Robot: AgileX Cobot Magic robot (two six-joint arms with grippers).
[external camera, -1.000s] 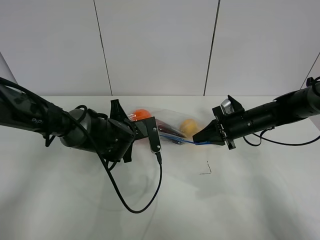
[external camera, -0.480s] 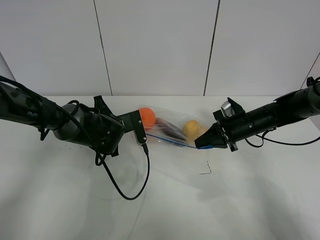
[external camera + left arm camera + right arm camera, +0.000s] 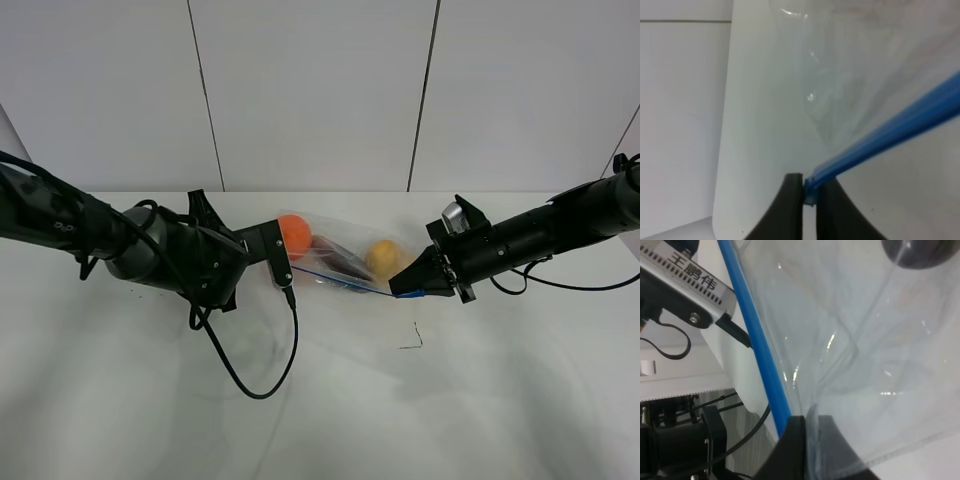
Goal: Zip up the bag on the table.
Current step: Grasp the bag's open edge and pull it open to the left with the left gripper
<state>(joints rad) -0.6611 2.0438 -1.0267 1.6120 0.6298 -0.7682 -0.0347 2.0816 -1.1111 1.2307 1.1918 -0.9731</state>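
At the bag's left end the black, tapered left claw (image 3: 809,192) is pinched together on the smooth blue zip strip (image 3: 890,132). Its arm reaches in low from the left, and a black cable (image 3: 262,385) loops below it. The bag (image 3: 335,248), of clear glossy crinkled plastic, sits mid-worktop (image 3: 420,400), which is matte white. It holds a round orange fruit (image 3: 294,232), a dark fruit (image 3: 342,263) and a round yellow fruit (image 3: 381,256). At the bag's right end the right claw (image 3: 395,288) is clamped on the plastic beside the strip, with its arm sloping down from the right.
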